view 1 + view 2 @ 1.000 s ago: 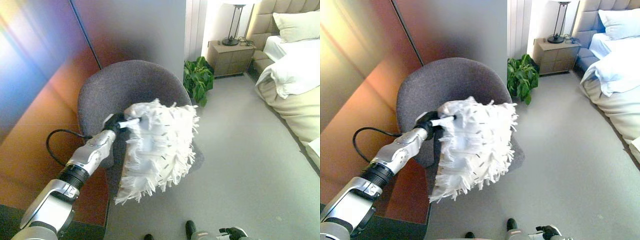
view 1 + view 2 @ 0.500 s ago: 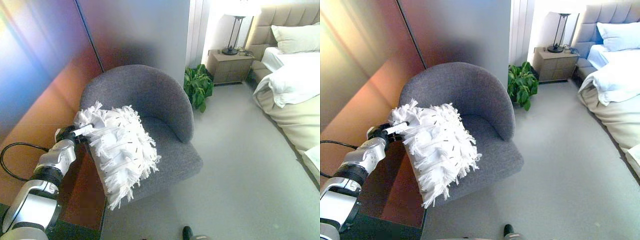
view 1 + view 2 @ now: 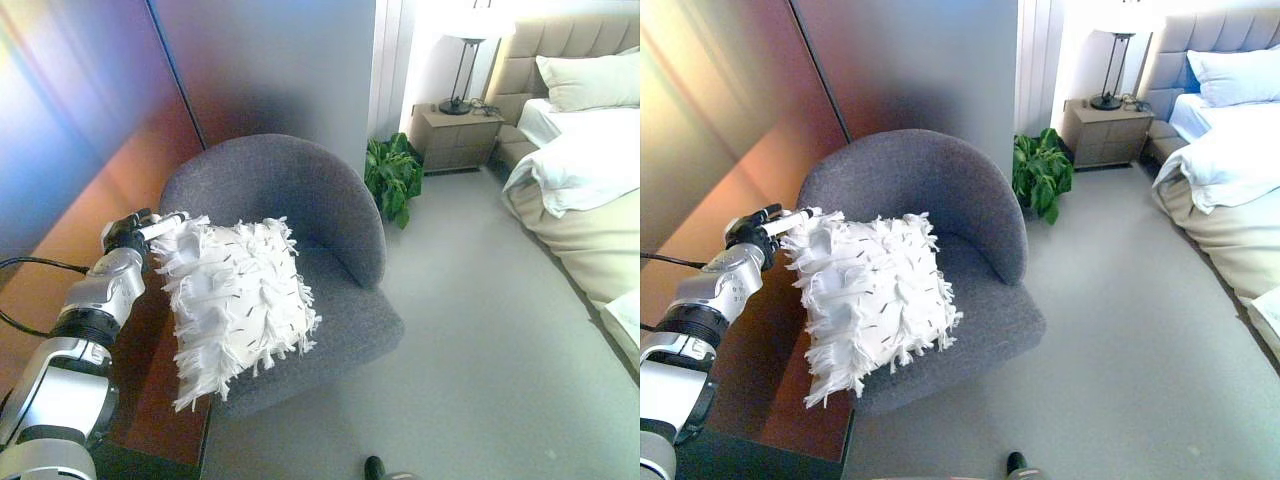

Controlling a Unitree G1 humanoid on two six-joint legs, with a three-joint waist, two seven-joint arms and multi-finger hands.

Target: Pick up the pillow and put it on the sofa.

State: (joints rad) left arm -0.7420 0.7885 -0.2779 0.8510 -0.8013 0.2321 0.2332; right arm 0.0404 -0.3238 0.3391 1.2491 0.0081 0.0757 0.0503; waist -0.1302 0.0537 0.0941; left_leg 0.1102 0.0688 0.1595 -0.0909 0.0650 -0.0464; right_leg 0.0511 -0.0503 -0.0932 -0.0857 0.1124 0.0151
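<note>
the white fringed pillow (image 3: 238,302) leans over the left front edge of the grey armchair (image 3: 300,200), its lower corner hanging past the seat's front left corner. the left hand (image 3: 135,229) is at the pillow's top left corner, fingers stretched out against the fringe, not clenched. a potted plant (image 3: 392,175) stands behind the chair's right side, with a bed (image 3: 585,200) further right.

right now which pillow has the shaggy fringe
The white pillow at the left hand, leaning on the grey chair; the bed pillow is smooth.
</note>
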